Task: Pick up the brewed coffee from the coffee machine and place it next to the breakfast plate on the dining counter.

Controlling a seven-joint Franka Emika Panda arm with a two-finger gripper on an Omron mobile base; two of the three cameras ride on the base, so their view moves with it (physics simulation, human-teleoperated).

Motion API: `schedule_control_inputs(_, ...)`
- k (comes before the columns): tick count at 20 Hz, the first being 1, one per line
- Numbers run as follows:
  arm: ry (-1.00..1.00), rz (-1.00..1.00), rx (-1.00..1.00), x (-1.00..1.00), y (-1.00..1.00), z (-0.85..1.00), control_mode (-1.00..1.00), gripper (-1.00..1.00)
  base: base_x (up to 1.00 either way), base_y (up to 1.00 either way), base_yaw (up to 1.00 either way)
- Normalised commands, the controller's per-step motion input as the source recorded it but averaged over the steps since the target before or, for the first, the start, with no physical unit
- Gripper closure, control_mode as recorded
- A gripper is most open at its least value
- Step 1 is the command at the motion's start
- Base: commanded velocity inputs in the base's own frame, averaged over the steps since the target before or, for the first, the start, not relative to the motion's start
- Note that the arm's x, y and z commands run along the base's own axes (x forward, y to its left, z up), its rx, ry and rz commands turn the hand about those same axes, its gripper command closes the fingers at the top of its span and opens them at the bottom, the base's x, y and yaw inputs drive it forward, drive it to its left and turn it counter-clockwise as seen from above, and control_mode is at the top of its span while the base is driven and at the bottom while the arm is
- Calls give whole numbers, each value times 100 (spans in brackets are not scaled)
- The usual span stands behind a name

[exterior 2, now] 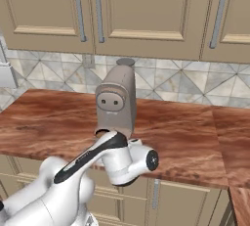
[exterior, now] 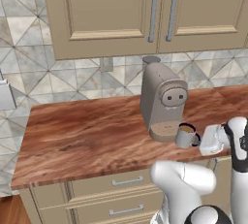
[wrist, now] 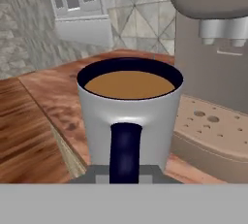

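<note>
The brewed coffee [exterior: 184,135] is a small grey mug full of brown liquid, standing at the front right of the coffee machine's [exterior: 162,97] round drip base. My gripper [exterior: 199,139] reaches in from the right and is shut on the mug's dark handle [wrist: 125,148]. The hand view looks straight at the mug [wrist: 130,106], with the machine's spout and perforated base [wrist: 213,126] just to its right. From the right base view my arm covers the mug in front of the coffee machine [exterior 2: 117,100]. The breakfast plate and the dining counter are out of view.
The machine stands on a wood-grain counter [exterior: 82,131] over beige drawers [exterior: 121,184]. Beige wall cabinets [exterior: 145,9] hang above it against a tiled backsplash. The counter's front edge runs just below the mug. A white-framed window is set in the wall past the counter's left end.
</note>
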Motion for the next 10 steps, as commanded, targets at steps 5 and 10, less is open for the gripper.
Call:
schedule_control_inputs(5,-8,13,5,-35,0,100,-100,100,0,0,0)
schedule_control_inputs(10,-1,16,2,-25,0,94,-100,100,0,0,0)
